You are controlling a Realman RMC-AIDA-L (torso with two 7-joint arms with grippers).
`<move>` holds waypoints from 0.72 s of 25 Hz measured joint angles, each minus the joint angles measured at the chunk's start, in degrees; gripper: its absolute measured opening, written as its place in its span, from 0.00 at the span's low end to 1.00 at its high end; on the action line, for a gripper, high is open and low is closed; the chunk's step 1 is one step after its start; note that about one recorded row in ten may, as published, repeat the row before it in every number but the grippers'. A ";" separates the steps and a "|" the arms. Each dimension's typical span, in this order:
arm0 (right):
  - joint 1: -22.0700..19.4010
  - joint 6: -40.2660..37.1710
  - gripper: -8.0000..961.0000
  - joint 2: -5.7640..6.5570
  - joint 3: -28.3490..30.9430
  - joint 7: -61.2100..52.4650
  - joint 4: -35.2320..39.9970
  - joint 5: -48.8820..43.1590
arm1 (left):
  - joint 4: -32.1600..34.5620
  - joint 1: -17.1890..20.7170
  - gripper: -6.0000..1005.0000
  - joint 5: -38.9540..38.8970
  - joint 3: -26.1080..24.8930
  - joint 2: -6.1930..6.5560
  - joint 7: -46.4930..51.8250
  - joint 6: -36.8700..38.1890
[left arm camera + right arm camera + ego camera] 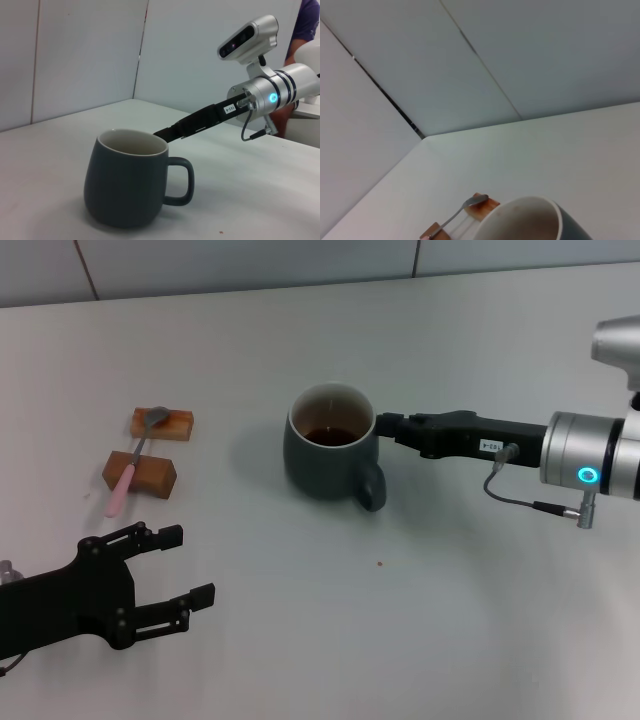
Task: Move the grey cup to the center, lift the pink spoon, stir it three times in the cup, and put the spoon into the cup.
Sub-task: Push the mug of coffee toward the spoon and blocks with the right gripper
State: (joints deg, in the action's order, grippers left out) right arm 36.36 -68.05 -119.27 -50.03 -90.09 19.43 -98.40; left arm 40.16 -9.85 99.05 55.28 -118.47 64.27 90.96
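Observation:
The grey cup (pixel 325 455) stands near the middle of the table, with dark liquid inside and its handle turned toward me. My right gripper (pixel 381 427) reaches in level from the right, shut, its tip against the cup's right rim; the left wrist view shows the right gripper (pixel 166 133) meeting the far side of the grey cup (pixel 127 182). The pink spoon (pixel 125 480) lies across two wooden blocks at the left, bowl end on the far block. My left gripper (pixel 185 565) hovers open at the lower left, apart from the spoon. The right wrist view shows the cup's rim (pixel 530 205) and the spoon (pixel 465 207).
The far wooden block (pixel 170 425) and the near wooden block (pixel 145 472) carry the spoon left of the cup. A wall runs along the back of the table (pixel 480 340). A small crumb (pixel 380 563) lies in front of the cup.

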 joint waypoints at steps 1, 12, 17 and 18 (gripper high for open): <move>0.30 0.00 0.10 0.00 -0.07 0.00 -0.10 -0.05 | 0.00 -0.02 0.81 0.00 0.00 0.00 -0.01 0.00; 2.55 0.06 0.10 -0.17 -2.23 0.16 -0.71 0.23 | -0.07 -0.09 0.80 -0.11 0.00 0.00 -0.11 -0.06; -0.22 2.64 0.10 -0.17 -1.51 1.64 1.58 0.30 | -0.08 -0.14 0.80 -0.46 0.00 -0.01 -0.12 -0.11; -1.25 3.59 0.10 -0.25 -1.51 2.81 2.53 0.35 | -0.08 -0.14 0.80 -0.51 0.00 0.00 -0.12 -0.13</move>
State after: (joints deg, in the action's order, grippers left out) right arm 35.12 -64.46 -119.52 -51.53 -87.28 21.96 -98.05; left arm 40.08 -9.99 98.53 55.29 -118.48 64.15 90.83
